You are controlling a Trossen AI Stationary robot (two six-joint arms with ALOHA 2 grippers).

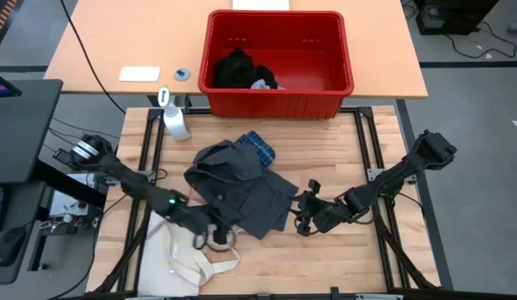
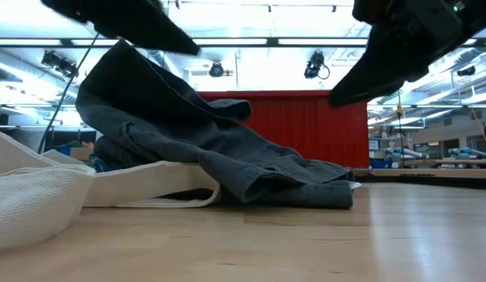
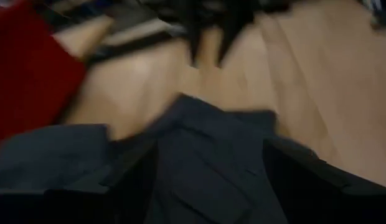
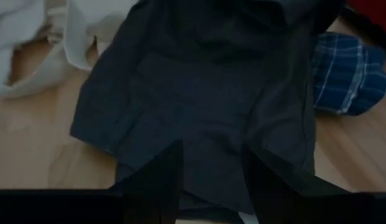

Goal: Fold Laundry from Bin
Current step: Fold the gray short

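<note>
No writing is legible anywhere. The left gripper stands open at the dark grey piece; the right gripper hovers part open above that piece, which hides most of the plaid shirt.

My surroundings — pale wood table under me | second light wood desk beyond | grey floor at the side | ceiling strip lights glowing — black monitor beside me
</note>
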